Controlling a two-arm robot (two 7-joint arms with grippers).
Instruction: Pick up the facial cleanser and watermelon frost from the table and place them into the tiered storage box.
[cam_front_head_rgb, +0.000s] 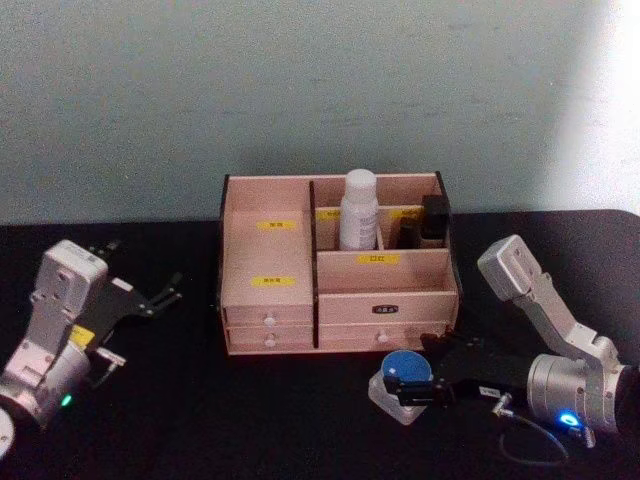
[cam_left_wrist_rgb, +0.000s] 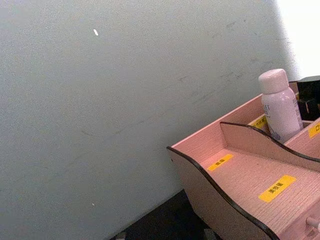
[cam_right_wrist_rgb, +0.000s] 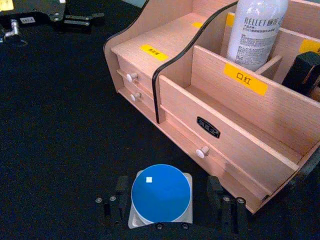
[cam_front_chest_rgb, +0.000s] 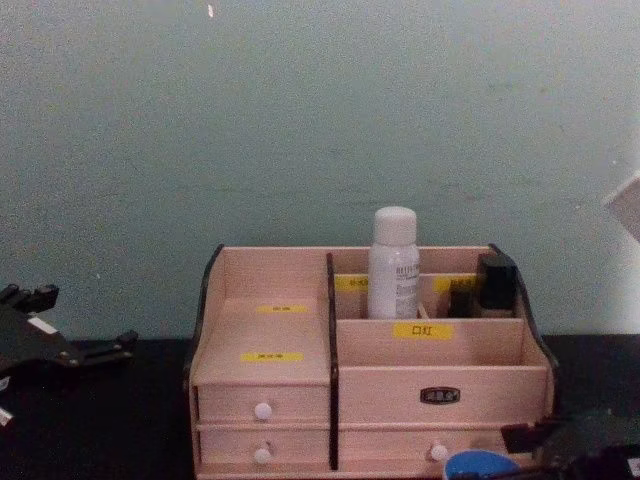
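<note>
You can read "RELLET" in grey capitals on the facial cleanser (cam_right_wrist_rgb: 257, 30); the smaller print around it is too fine to make out. On the tiered storage box (cam_right_wrist_rgb: 280, 125), one yellow label (cam_right_wrist_rgb: 245, 79) reads "口红". Its other yellow labels (cam_right_wrist_rgb: 153, 52) and dark drawer plate (cam_right_wrist_rgb: 208, 127) are illegible.

Surface: you have a black matte table (cam_front_head_rgb: 160, 420).
Centre, on it: pale pink wooden tiered storage box (cam_front_head_rgb: 290, 322), dark-edged, upright.
Right front, on it: watermelon frost (cam_front_head_rgb: 405, 372), a squat frosted blue-lidded jar, near the box's drawers.
</note>
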